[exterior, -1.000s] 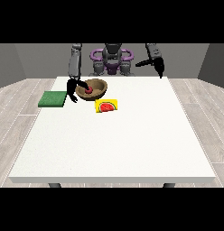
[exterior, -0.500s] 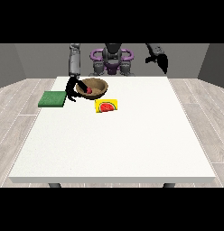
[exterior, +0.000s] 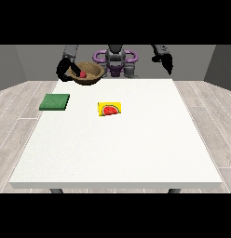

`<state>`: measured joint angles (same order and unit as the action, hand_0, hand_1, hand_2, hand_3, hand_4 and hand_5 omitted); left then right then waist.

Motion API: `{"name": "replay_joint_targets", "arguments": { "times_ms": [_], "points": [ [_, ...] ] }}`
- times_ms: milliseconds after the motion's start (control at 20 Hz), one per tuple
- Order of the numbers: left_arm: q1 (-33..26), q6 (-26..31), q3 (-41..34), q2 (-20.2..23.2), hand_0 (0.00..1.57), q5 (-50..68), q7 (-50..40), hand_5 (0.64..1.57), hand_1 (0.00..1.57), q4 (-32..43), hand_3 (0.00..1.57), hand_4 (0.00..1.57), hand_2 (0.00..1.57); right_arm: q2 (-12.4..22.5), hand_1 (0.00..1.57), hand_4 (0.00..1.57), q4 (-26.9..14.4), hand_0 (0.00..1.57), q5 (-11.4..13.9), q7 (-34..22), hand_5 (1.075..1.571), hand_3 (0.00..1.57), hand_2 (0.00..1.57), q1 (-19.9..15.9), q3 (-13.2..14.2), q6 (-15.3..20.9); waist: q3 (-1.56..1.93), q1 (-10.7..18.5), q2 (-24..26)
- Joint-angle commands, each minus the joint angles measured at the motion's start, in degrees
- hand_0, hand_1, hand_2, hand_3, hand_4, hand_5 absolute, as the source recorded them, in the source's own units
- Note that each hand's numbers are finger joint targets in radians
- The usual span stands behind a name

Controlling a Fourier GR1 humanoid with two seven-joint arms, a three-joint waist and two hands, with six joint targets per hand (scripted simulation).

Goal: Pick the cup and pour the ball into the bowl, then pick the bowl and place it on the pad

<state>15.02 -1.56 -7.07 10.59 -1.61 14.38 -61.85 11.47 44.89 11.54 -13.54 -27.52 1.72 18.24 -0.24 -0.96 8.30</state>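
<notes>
— Where's the bowl [exterior: 88, 73]?
— Up at the far left, above the table [exterior: 136, 139] (ball [exterior: 82, 74] inside it). The pad [exterior: 55, 102] lies nearer, left; the cup [exterior: 110, 109] sits right of it.

A large white table [exterior: 122, 148] with a flat rectangular top stands on a floor of pale planks [exterior: 15, 121]. Two items lie directly on it: a green pad [exterior: 55, 102] flat near the edge at the view's left, and a yellow cup [exterior: 110, 109] with a red watermelon picture, lying near the middle of the far half. The two sit well apart, and the pad overhangs the left edge.
</notes>
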Motion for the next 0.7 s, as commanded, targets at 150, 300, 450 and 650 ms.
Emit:
{"name": "replay_joint_targets", "arguments": {
  "times_ms": [150, 300, 450, 650],
  "points": [
    [0.86, -1.86, -1.48, -0.2, 0.0, 0.07, 1.87, 1.418, 0.0, -1.26, 0.0, 1.0, 0.0, 5.9, 1.57, 0.79, 6.6, 1.57, -3.05, -5.14, 1.57, 0.77, 1.57, -1.05, 3.7, -6.04, 0.22, -0.96, -4.17],
    [1.06, 1.98, -0.33, 0.6, 0.0, 1.02, 1.7, 1.43, 0.0, -4.25, 0.0, 1.03, 0.0, 10.12, 1.57, 0.79, 3.95, 1.57, -4.55, -3.84, 1.57, 0.77, 1.57, -3.11, 8.38, -5.71, 0.24, 2.86, -7.57],
    [4.24, 2.91, -3.66, 2.57, 0.0, 3.23, 3.35, 1.463, 0.0, -2.2, 0.0, 1.15, 0.0, 13.33, 1.57, 0.79, 4.36, 1.57, -5.7, 0.16, 1.57, 0.68, 1.57, -3.24, 9.32, -9.93, 0.23, 0.92, -11.27],
    [6.83, 11.9, -10.24, 11.92, 0.0, 11.31, -1.38, 1.525, 0.0, -6.39, 0.0, 1.31, 0.0, 17.95, 1.57, 0.91, -0.26, 1.57, -7.88, 7.64, 1.571, 0.0, 1.57, 0.95, 14.25, -11.08, 0.3, 5.26, -12.87]
  ]
}}
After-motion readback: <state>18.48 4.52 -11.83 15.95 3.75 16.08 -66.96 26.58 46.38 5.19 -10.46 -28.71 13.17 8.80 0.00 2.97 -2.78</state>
